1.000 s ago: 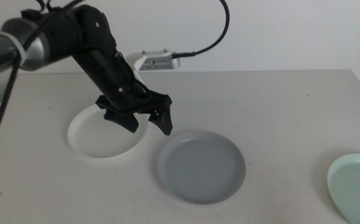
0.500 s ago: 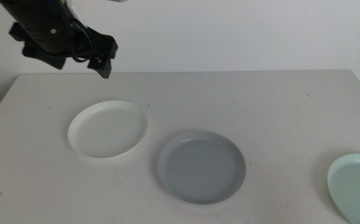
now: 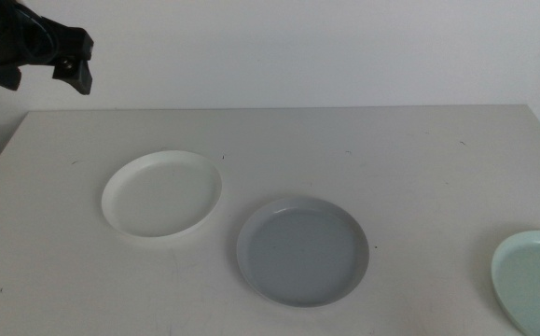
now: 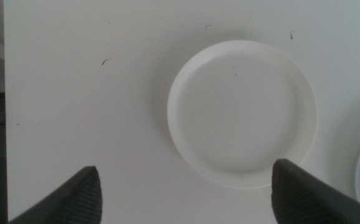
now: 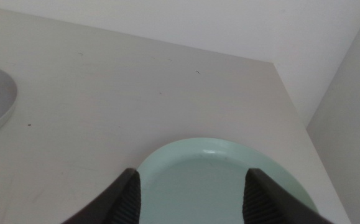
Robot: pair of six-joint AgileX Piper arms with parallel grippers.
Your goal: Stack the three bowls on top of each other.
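Left gripper (image 3: 48, 70): being held high at the table's far left corner, jaws spread wide, empty.
Right gripper (image 5: 189, 193): being held low over the pale mint green shallow round dish (image 5: 226, 180), jaws parted, empty.
White shallow round dish (image 3: 161, 194): lying just beside the grey shallow round dish (image 3: 302, 249).
Mint dish: lying well apart, at the table's (image 3: 419, 159) right edge.

no readable txt, no labels, brands, nos. or signs on anything in view
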